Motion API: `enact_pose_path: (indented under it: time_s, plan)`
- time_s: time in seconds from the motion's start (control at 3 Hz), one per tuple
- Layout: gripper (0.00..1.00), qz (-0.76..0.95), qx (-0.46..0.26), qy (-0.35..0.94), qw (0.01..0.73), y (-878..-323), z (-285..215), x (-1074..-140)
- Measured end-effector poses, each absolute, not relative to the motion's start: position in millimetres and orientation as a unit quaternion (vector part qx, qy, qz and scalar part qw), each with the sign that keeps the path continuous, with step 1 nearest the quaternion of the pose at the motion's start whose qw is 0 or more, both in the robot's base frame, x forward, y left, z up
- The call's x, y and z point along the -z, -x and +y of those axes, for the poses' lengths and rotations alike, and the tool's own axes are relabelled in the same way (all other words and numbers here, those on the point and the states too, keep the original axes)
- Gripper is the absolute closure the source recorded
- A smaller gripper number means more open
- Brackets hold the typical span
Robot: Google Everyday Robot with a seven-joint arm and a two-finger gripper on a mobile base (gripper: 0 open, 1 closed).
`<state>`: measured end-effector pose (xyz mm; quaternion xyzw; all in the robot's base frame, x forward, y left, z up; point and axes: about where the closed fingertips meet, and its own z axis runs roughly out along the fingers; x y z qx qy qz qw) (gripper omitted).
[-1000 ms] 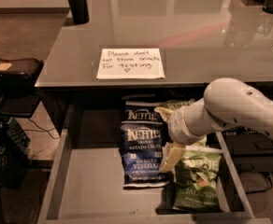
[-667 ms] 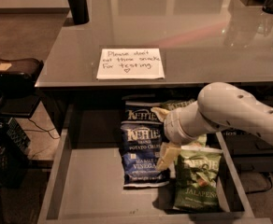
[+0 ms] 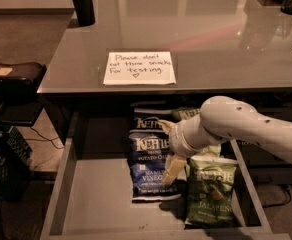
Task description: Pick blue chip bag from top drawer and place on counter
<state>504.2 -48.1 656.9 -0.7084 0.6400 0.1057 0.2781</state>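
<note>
Leftward goes the arm since a second ago, sliding off the green side and over the blue bag. Biggest first: the table, grey and glossy, with bare room on either side of the white note. Below it the top drawer stands pulled out, its left half bare metal. The blue chip bag lies flat, face up, in the middle of the drawer, its top resting over another blue bag behind it. A green jalapeno bag lies just beside it on the right, edges touching or overlapping. And the end effector hangs over the blue bag's right edge, fingers spread wide, gripping nothing. Now the feel of it: I'd call this bag light, puffy and slick, with brittle chips inside. A pinch across the middle, gathering the film, looks the best bet, or a crimped end. Squeeze gently, and watch that the green neighbour doesn't come along.
</note>
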Motion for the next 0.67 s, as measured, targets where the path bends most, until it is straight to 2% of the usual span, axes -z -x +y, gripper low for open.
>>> enact_pose_path:
  time_s: [0.33,0.67]
  plan:
    - [0.00,0.645,-0.108,0.706,0.272,-511.6,-47.7,-642.2]
    - [0.19,0.648,-0.109,0.705,0.267,-520.2,-47.9,-630.7]
